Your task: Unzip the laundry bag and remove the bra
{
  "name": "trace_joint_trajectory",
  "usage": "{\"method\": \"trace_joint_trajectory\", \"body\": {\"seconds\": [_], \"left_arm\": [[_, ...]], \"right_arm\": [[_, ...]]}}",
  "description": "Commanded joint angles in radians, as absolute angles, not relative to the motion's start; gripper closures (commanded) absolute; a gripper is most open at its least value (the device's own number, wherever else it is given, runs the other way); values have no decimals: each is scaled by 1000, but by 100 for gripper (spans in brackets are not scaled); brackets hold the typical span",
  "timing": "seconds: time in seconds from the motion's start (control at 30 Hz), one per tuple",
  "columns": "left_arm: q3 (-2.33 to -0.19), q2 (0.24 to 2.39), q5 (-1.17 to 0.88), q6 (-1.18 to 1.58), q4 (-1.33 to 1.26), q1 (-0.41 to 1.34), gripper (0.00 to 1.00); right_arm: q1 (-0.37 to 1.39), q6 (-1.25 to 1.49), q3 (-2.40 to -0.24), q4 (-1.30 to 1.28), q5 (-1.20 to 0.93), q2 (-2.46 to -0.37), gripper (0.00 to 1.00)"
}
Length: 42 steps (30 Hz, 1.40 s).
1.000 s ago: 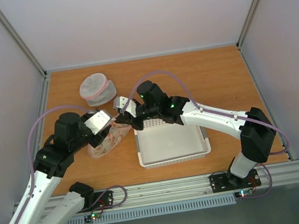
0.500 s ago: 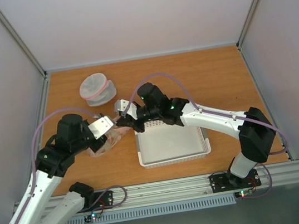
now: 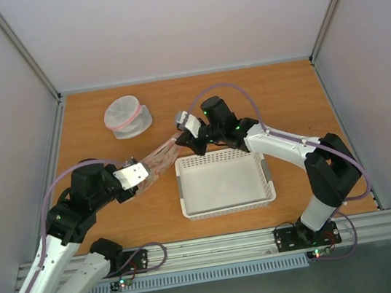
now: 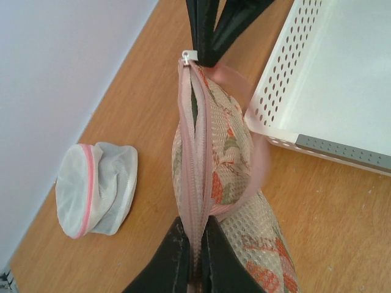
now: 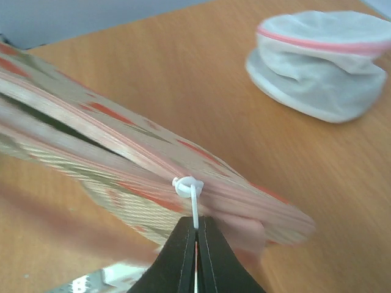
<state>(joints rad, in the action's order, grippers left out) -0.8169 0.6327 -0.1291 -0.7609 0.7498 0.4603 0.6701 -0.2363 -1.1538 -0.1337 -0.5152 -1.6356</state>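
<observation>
Starting at the table's (image 3: 284, 96) near edge, you have the white basket (image 3: 228, 208) sitting a little right of centre. Just off its left side, your left gripper (image 4: 194, 241) is clenched on the near end of the laundry bag's (image 4: 223, 165) pink zipper trim. The bag stretches taut from there toward the far side, past the basket's far-left corner, with its zipper partly parted. The bra (image 5: 54, 121) shows only as a dark sliver in that gap. At the bag's far end your right gripper (image 5: 197, 238) pinches the white zipper tie (image 5: 187, 185). A round white mesh pouch (image 3: 128, 117) lies toward the far-left corner.
</observation>
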Motion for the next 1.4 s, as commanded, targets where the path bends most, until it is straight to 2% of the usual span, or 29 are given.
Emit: {"method": "trace_joint_trajectory", "body": {"seconds": [0.0,0.17,0.3,0.53,0.63,0.67,0.87,1.17,1.23,1.27,1.37], "left_arm": [[-808,615,-124,-733,687,456,99],[-778,632,-92,-641,682,454,99],[-753,640,-85,-617,689,453,83],[-788,646,-168,-628,768,453,26],[-816,655,-255,-638,827,453,12],[-821,662,-265,-623,821,453,10],[-854,734,-121,-407,682,453,13],[-805,833,-121,-317,588,491,9],[-796,848,-92,-319,548,492,14],[-788,852,-73,-336,532,492,20],[-774,854,-59,-390,517,492,44]], "right_arm": [[615,-216,-1143,-101,-460,-1645,99],[635,-210,-1152,-98,-493,-1635,99],[683,-207,-1176,-105,-499,-1631,99],[765,-177,-1244,-117,-490,-1633,99],[790,-168,-1270,-121,-494,-1638,99],[799,-168,-1275,-119,-497,-1639,99],[838,-147,-1294,-108,-501,-1647,99],[865,-130,-1302,-92,-521,-1652,99],[867,-134,-1300,-95,-523,-1650,99],[867,-137,-1298,-96,-522,-1648,99],[867,-147,-1288,-99,-516,-1637,99]]}}
